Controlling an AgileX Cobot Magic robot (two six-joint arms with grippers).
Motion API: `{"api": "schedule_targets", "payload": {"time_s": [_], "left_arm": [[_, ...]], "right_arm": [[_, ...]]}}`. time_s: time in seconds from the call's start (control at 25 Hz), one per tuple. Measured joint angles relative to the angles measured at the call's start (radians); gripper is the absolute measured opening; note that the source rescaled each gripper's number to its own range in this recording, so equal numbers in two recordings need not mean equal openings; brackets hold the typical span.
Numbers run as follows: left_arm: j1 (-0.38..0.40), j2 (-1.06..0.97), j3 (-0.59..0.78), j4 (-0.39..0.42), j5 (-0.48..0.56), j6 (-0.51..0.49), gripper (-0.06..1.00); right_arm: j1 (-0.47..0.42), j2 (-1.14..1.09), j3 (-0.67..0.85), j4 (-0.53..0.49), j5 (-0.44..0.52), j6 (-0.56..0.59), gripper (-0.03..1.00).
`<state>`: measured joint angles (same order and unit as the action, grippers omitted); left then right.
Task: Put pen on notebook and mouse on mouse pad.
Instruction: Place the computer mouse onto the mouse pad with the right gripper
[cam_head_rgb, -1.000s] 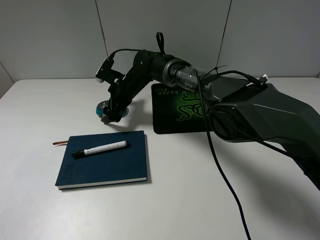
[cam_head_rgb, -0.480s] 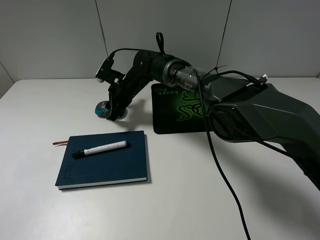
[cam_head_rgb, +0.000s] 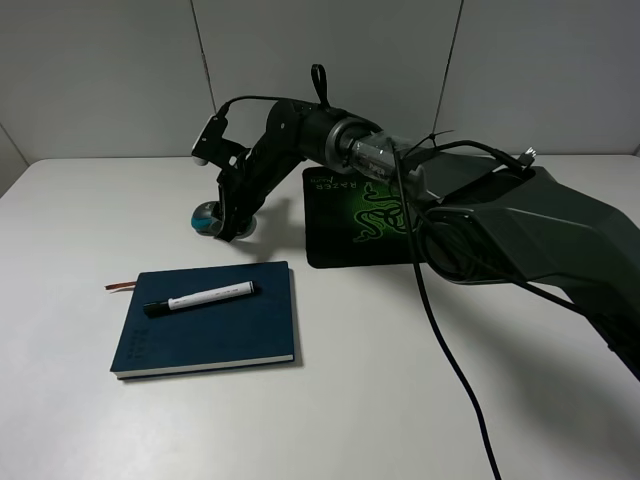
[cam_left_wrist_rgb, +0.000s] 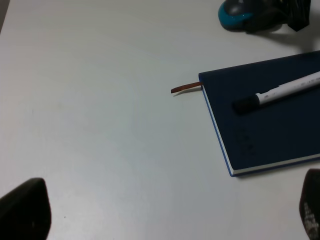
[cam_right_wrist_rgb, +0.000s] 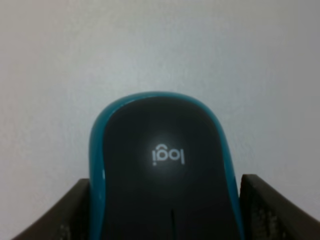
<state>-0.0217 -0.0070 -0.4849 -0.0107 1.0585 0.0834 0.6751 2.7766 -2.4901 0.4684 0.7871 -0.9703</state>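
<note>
The white pen (cam_head_rgb: 200, 297) with its black cap lies on the navy notebook (cam_head_rgb: 215, 335) at the front left; the left wrist view shows both the pen (cam_left_wrist_rgb: 285, 92) and the notebook (cam_left_wrist_rgb: 270, 135). The teal mouse (cam_head_rgb: 205, 216) rests on the table left of the black mouse pad (cam_head_rgb: 340, 245). My right gripper (cam_head_rgb: 232, 222) reaches across and is shut on the mouse (cam_right_wrist_rgb: 160, 150), a finger (cam_right_wrist_rgb: 75, 210) pressed against each side. My left gripper (cam_left_wrist_rgb: 167, 220) hangs open above bare table near the notebook and is out of the exterior view.
The notebook's reddish ribbon (cam_head_rgb: 122, 287) sticks out at its far left corner. The right arm (cam_head_rgb: 520, 230) and its cable (cam_head_rgb: 450, 350) stretch over the mouse pad and the right half of the white table (cam_head_rgb: 380, 400).
The right gripper's fingers have drawn in around the mouse and the wrist has stayed in nearly the same place. Pen and notebook have not moved.
</note>
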Motion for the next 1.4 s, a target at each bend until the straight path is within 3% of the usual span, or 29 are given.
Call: {"api": "schedule_targets", "payload": {"time_s": [0.4,0.76,1.04,1.4], "left_arm": [[0.0,0.0,0.0,0.0,0.0,0.0,1.0],[0.0,0.0,0.0,0.0,0.0,0.0,1.0],[0.0,0.0,0.0,0.0,0.0,0.0,1.0],[0.0,0.0,0.0,0.0,0.0,0.0,1.0]], "right_arm": [[0.0,-0.065,-0.001,-0.096,0.086,0.057,0.0],[-0.02,-0.137,-0.004,-0.151,0.244,0.104,0.0],[-0.096,-0.162,-0.004,-0.18,0.404,0.145,0.0],[-0.203,-0.173,-0.004,-0.185,0.427,0.196,0.0]]}}
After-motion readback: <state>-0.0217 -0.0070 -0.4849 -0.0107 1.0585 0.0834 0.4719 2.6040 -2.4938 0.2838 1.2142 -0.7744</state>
